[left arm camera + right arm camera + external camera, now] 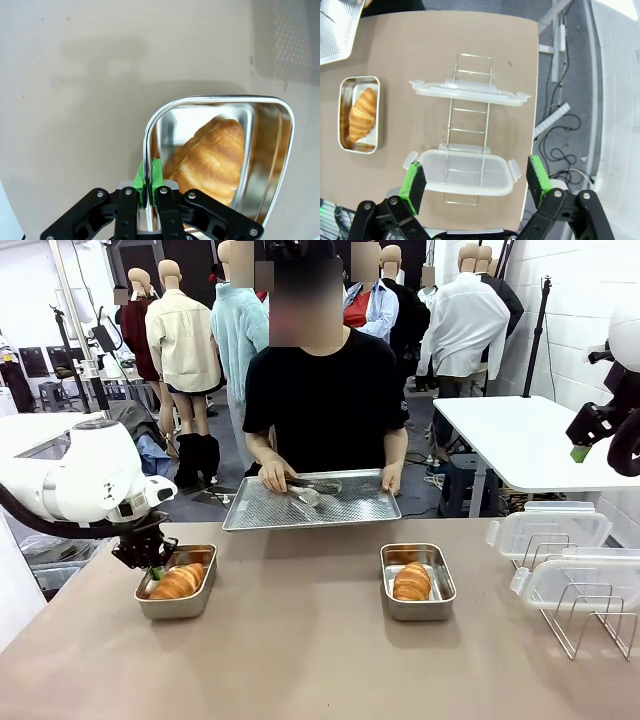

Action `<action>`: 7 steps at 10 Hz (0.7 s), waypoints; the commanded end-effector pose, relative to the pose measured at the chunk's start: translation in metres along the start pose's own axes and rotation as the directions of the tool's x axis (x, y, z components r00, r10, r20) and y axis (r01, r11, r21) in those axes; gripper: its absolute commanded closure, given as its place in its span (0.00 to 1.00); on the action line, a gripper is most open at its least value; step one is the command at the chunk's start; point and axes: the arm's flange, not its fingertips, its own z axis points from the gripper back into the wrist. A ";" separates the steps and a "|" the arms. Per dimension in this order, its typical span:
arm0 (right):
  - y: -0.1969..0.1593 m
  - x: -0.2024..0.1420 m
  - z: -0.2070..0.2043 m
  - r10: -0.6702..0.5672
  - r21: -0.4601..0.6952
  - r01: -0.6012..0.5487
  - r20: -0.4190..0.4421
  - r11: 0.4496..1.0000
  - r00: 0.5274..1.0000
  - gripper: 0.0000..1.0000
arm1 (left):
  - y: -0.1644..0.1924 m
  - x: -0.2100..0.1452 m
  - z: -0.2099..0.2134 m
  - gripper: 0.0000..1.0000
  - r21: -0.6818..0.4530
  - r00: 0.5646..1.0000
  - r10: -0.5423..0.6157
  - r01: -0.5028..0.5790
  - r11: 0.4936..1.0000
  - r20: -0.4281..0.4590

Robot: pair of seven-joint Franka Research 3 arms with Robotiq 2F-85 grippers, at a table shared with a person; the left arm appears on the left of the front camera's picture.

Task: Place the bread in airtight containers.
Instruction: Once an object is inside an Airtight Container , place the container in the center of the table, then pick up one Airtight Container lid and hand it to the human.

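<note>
Nearest on the right of the desk (300, 660), two clear lids (580, 580) (465, 172) are leaning on a wire rack (590, 625) (470, 125). They are probably light, somewhat springy and slick, so a grip across a long rim looks safer than one on a clip tab. The right hand (600, 455) (476, 179) is hanging well above them with its jaws spread wide and nothing between them. In its wrist view the nearer lid is lying between the green pads, but far below.

A little farther in, the left pan (175, 612) (265, 150) is sitting near the desk's left edge with a croissant (180, 582) (212, 155) lying inside. The left hand (155, 570) (148, 175) is pinching the pan's thin steel rim, one pad inside the wall and one outside, just beside the pastry without touching it. The pan is likely stiff and smooth, so it may swing in so narrow a grip. The pastry is likely flaky and easily crushed.

The right pan (418, 612) (340, 115) is standing well apart, right of centre, holding the second croissant (412, 582) (361, 115).

Farthest, the person's hands (277, 477) are resting on a perforated tray (350, 512), one holding tongs (310, 487).
</note>
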 end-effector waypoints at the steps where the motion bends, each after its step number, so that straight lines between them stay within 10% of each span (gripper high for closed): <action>1: 0.001 0.003 -0.001 -0.012 -0.014 0.011 -0.003 1.000 1.000 0.00 | 0.000 0.002 0.000 1.00 0.027 1.000 0.004 -0.004 1.000 0.006; 7: 0.001 0.003 -0.001 -0.012 -0.014 0.011 -0.003 1.000 1.000 0.00 | 0.003 0.003 -0.002 1.00 0.036 1.000 -0.005 0.006 0.999 -0.030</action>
